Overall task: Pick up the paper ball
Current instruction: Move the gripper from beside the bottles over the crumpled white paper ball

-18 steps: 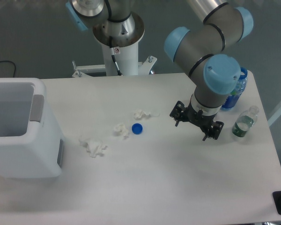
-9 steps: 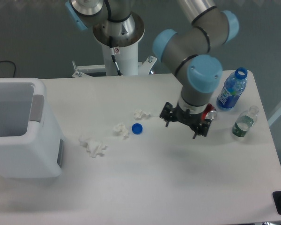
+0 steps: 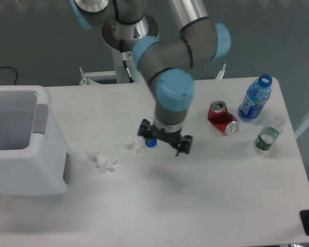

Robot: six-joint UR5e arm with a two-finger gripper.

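Observation:
The paper ball [image 3: 102, 160], the largest crumpled white wad, lies on the white table [image 3: 195, 195] left of centre, near the white bin. My gripper [image 3: 165, 142] hangs open and empty above the table, well to the right of the paper ball. A smaller wad [image 3: 133, 142] lies just left of the gripper's left finger [image 3: 143, 130]. The blue bottle cap [image 3: 151, 143] shows partly under the gripper. The other small wad is hidden behind the arm.
A white bin [image 3: 20, 149] stands at the left edge. A crushed red can [image 3: 222, 118], a blue bottle [image 3: 255, 98] and a small clear bottle [image 3: 268, 134] stand at the right. The robot's base [image 3: 130, 36] is at the back.
The arm has swung left across the table, from near the bottles to over the blue cap. The red can is now uncovered. The gripper stays open.

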